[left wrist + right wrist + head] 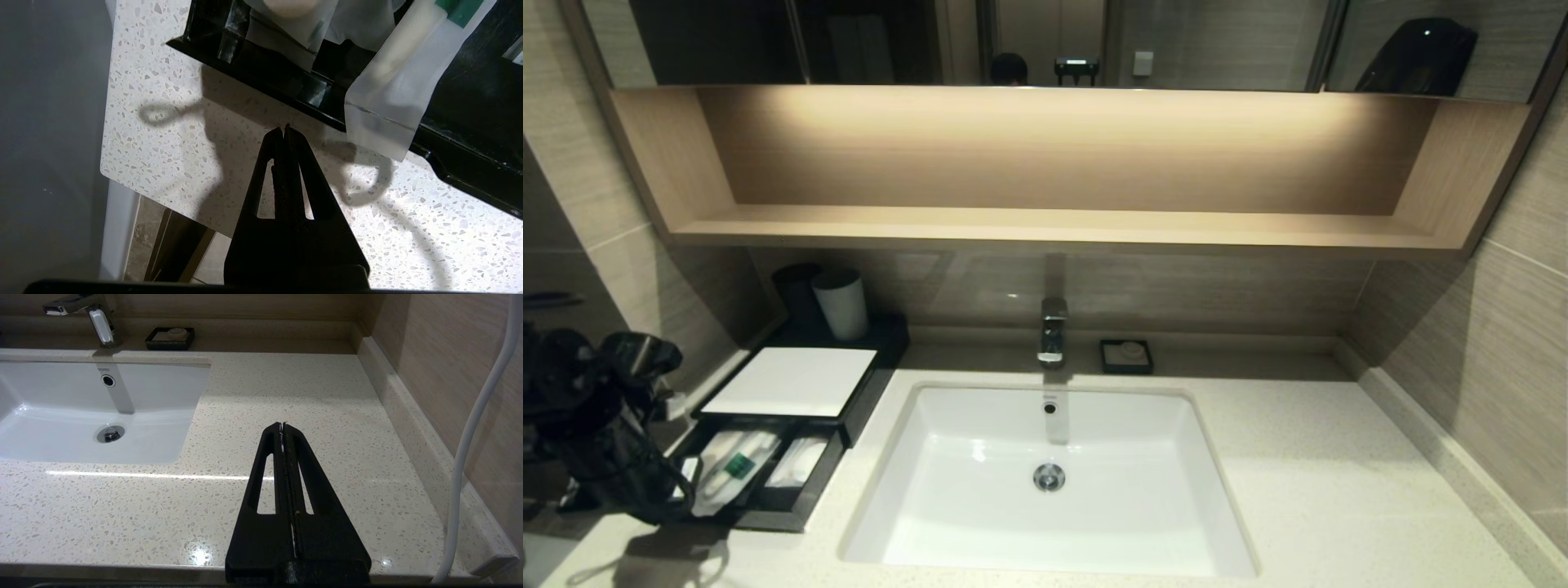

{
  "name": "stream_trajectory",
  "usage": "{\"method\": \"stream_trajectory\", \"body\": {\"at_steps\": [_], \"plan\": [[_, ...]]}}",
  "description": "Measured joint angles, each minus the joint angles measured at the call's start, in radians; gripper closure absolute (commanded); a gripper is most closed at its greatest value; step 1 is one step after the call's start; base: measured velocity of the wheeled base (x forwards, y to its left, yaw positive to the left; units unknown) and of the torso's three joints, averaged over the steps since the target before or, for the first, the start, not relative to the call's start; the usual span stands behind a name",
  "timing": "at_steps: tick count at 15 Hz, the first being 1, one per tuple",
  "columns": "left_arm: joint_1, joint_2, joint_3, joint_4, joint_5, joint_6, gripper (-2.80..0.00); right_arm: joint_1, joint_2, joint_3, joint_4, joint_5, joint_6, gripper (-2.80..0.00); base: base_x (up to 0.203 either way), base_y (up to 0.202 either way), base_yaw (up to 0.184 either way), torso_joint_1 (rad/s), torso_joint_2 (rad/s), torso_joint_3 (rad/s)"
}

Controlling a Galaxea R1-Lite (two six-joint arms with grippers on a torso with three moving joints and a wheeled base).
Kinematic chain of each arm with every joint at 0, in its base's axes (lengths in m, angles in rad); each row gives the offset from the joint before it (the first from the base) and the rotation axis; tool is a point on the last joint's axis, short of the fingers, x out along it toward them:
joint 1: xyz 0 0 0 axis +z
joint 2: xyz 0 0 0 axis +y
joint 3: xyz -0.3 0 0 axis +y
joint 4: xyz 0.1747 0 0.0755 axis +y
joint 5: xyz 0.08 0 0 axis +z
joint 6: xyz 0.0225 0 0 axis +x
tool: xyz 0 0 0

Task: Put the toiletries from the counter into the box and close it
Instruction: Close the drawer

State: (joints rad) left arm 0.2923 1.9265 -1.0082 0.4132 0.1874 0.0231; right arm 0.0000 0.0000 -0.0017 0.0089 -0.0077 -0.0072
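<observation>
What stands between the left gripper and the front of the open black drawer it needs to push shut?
Nothing solid. The shut left gripper sits just off the black drawer's front edge, with bare speckled cream counter between. One clear-wrapped toiletry packet overhangs that edge beside the gripper and could get caught as the drawer closes.

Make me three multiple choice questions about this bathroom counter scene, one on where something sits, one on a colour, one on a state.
1. Where is the soap dish?
A. Behind the sink, right of the faucet
B. In the drawer
C. On the shelf

2. What colour is the box's top panel?
A. Green
B. White
C. Red

3. How is the box's drawer?
A. Pushed shut
B. Removed
C. Pulled out, holding packets

Answers: A, it sits by the back wall; B, the flat panel is white; C, its compartments show, with one packet overhanging the front rim.
</observation>
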Motion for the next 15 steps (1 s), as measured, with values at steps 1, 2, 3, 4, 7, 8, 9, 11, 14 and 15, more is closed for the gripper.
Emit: {"method": "stream_trajectory", "body": {"at_steps": [1, 2, 3, 4, 7, 8, 9, 11, 14, 15], "plan": [[0.0, 0.006, -0.006, -0.001, 0.0, 0.0, 0.0, 0.0, 0.0, 0.0, 0.0, 0.0, 0.0, 0.0, 0.0, 0.0, 0.0, 0.0, 0.0, 0.0], [0.0, 0.011, -0.011, -0.002, 0.0, -0.001, 0.0, 0.0, 0.0, 0.0, 0.0, 0.0, 0.0, 0.0, 0.0, 0.0, 0.0, 0.0, 0.0, 0.0], [0.0, 0.017, -0.019, -0.01, -0.002, -0.001, 0.0, 0.0, 0.0, 0.0, 0.0, 0.0, 0.0, 0.0, 0.0, 0.0, 0.0, 0.0, 0.0, 0.0], [0.0, 0.023, -0.021, -0.02, -0.001, -0.002, 0.0, 0.0, 0.0, 0.0, 0.0, 0.0, 0.0, 0.0, 0.0, 0.0, 0.0, 0.0, 0.0, 0.0], [0.0, 0.035, -0.034, -0.049, -0.008, -0.003, 0.0, 0.0, 0.0, 0.0, 0.0, 0.0, 0.0, 0.0, 0.0, 0.0, 0.0, 0.0, 0.0, 0.0], [-0.001, 0.038, -0.043, -0.051, -0.016, -0.002, 0.0, 0.0, 0.0, 0.0, 0.0, 0.0, 0.0, 0.0, 0.0, 0.0, 0.0, 0.0, 0.0, 0.0], [-0.001, 0.041, -0.054, -0.048, -0.018, -0.002, 0.0, 0.0, 0.0, 0.0, 0.0, 0.0, 0.0, 0.0, 0.0, 0.0, 0.0, 0.0, 0.0, 0.0], [-0.001, 0.049, -0.072, -0.051, -0.023, -0.002, 0.0, 0.0, 0.0, 0.0, 0.0, 0.0, 0.0, 0.0, 0.0, 0.0, 0.0, 0.0, 0.0, 0.0], [-0.008, 0.057, -0.081, -0.053, -0.026, -0.003, 0.0, 0.0, 0.0, 0.0, 0.0, 0.0, 0.0, 0.0, 0.0, 0.0, 0.0, 0.0, 0.0, 0.0], [-0.01, 0.06, -0.082, -0.053, -0.026, -0.003, 0.0, 0.0, 0.0, 0.0, 0.0, 0.0, 0.0, 0.0, 0.0, 0.0, 0.0, 0.0, 0.0, 0.0]]}}
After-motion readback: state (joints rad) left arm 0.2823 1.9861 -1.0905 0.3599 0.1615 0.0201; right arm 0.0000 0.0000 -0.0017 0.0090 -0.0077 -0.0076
